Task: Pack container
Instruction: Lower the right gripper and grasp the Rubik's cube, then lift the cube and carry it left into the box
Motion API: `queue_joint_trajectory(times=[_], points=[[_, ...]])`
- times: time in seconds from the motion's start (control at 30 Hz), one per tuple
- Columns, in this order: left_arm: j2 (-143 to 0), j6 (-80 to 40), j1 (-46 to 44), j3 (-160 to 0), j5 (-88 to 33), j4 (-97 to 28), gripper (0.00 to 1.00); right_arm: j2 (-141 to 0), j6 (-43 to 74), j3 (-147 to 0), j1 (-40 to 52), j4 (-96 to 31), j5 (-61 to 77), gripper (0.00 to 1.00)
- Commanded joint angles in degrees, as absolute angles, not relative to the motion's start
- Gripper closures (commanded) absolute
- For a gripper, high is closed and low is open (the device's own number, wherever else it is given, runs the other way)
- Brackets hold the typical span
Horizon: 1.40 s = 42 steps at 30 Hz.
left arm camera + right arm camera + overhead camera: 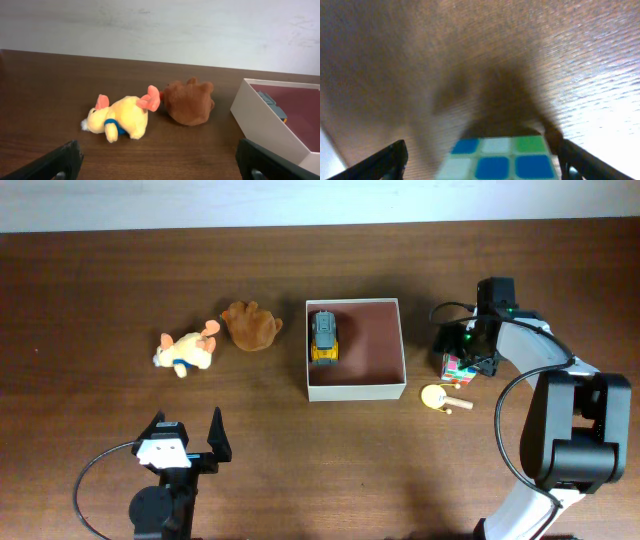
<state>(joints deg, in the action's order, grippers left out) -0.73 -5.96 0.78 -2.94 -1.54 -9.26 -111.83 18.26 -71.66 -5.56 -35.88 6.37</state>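
Note:
The container is a square white-walled box with a pinkish-brown inside, at the table's middle. A yellow and grey toy car lies in its left part. My right gripper is right of the box, open, with its fingers on either side of a coloured puzzle cube. In the right wrist view the cube sits between the spread fingers. My left gripper is open and empty near the front left edge. The left wrist view shows its fingers and the container's wall.
A yellow plush animal and a brown plush lie left of the box; both show in the left wrist view. A small yellow paddle toy lies at the box's front right corner.

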Motion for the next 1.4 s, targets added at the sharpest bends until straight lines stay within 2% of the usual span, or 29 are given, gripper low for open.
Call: queue_joint_trajectory(times=[0.0,0.2,0.3,0.47,0.8,1.13,1.37], points=[[-0.3,-5.0,1.0,-2.7,-2.2,-9.2,0.00,-113.0,10.0,-70.7,-5.4,-37.5,2.0,0.14],[-0.3,-5.0,1.0,-2.7,-2.2,-9.2,0.00,-113.0,1.9,-70.7,-5.4,-38.6,1.7,0.21],[-0.3,-5.0,1.0,-2.7,-2.2,-9.2,0.00,-113.0,-0.7,-70.7,-5.4,-38.6,1.6,0.32],[-0.3,-5.0,1.0,-2.7,-2.2,-9.2,0.00,-113.0,-3.3,-70.7,-5.4,-38.4,1.3,0.34],[-0.3,-5.0,1.0,-2.7,-2.2,-9.2,0.00,-113.0,-4.1,-70.7,-5.4,-38.7,0.8,0.49],[-0.3,-5.0,1.0,-2.7,-2.2,-9.2,0.00,-112.9,-4.0,-78.5,-5.3,-47.7,1.5,0.50],[-0.3,-5.0,1.0,-2.7,-2.2,-9.2,0.00,-112.9,-4.1,-92.4,-5.3,-61.0,11.0,0.50]])
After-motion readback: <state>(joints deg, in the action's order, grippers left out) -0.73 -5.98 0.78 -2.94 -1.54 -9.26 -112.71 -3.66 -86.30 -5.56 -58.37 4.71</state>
